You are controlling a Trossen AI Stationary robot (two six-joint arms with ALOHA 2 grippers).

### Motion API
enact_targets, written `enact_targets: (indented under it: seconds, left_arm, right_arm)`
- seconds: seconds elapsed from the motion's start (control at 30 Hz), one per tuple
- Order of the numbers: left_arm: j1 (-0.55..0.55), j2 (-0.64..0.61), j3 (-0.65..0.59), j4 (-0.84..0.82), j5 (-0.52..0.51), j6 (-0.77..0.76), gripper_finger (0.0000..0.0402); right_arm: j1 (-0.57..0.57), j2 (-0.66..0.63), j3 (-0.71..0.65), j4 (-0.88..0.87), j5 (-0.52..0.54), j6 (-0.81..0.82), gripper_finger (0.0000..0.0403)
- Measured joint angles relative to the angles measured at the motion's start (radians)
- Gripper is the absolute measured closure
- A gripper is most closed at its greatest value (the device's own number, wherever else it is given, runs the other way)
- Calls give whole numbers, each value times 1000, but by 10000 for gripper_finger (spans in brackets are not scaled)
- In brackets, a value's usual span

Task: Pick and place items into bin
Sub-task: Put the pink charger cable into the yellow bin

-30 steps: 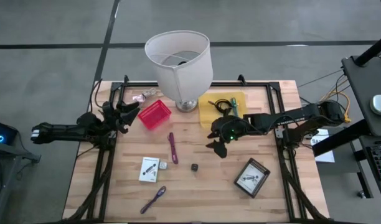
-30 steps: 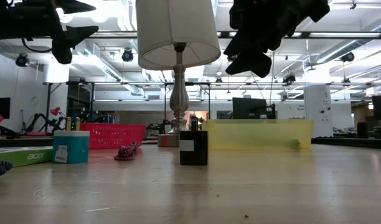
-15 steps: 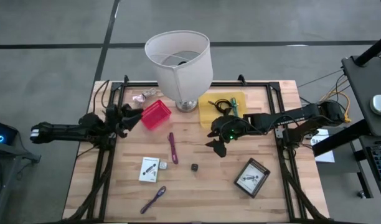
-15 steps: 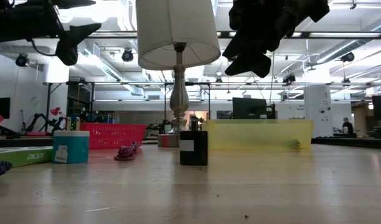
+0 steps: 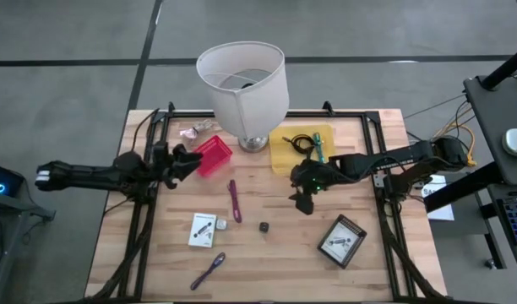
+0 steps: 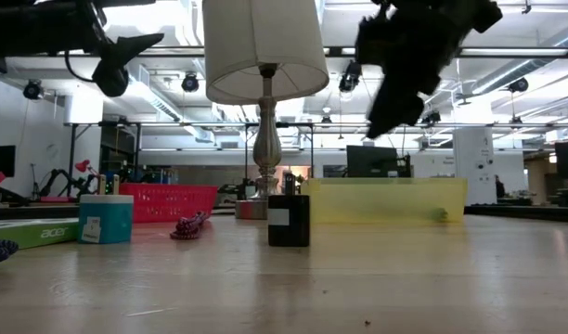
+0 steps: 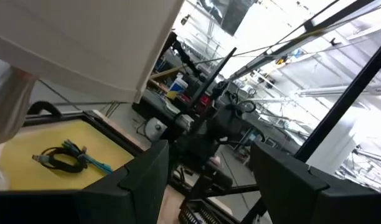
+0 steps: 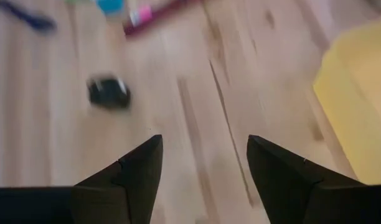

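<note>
We saw the right gripper (image 5: 305, 201) reached in from the table's right edge, hanging above the bare wood, its jaws spread wide and empty. The tiny black cube (image 5: 263, 226) lay on the table near it, towards the front edge. The left gripper (image 5: 181, 160) hovered beside the red basket (image 5: 210, 155), fingers apart, holding nothing.

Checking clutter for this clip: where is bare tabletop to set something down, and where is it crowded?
Free: the wood between the small black cube and the purple stick toward the near edge, and the strip left of the white packet. Crowded: the far side, with the red basket, lamp and yellow bin.
</note>
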State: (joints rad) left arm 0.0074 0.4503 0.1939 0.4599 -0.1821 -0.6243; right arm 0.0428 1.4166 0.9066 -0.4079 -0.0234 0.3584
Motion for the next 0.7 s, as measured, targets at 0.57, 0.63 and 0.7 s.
enact_targets:
  seconds: [0.57, 0.63, 0.7]
  left_arm:
    - [-3, 437, 191, -23, 78, -359, 191]
    - [-4, 481, 207, -47, 95, -416, 191]
    - [-9, 527, 223, -79, 98, -462, 191]
  right_arm:
    - [-2, -8, -56, -423, -2, -276, 340]
    - [-2, -8, -83, -442, -1, -289, 348]
    - [-2, -8, -114, -442, -1, -296, 353]
